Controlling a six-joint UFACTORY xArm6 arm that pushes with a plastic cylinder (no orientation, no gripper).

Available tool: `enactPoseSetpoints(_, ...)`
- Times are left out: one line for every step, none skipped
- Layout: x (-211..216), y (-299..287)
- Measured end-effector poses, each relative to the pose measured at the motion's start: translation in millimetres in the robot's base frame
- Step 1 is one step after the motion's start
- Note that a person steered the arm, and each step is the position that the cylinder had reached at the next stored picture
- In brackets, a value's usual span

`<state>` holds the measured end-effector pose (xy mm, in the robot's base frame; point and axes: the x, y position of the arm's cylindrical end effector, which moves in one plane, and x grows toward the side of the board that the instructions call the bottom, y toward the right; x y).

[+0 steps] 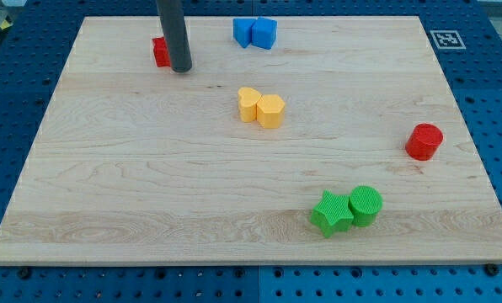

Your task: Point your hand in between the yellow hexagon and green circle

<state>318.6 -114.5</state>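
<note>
Yellow hexagon point(270, 110) sat mid-board, well right of and below my tip point(181, 69); green circle point(365, 204) lay farther, toward view's bottom right. No fingers, just a rod. Blocks looked light, rigid, prob. slid easily; nothing to grasp, only point between.

Tip point(181, 70) down near the view's top left, just beside a partly hidden red block point(160, 52). Yellow hexagon point(270, 111) mid-board, touching another yellow block point(248, 104). Green circle point(365, 204) near the view's bottom, against a green star point(332, 213).
</note>
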Motion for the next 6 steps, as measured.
enactPoseSetpoints(0.8, 39.4)
enactPoseSetpoints(-4.7, 11.5)
enactPoseSetpoints(-28.5, -34.9)
enactPoseSetpoints(-41.4, -44.7)
enactPoseSetpoints(-41.4, -48.6)
enactPoseSetpoints(-39.9, -65.1)
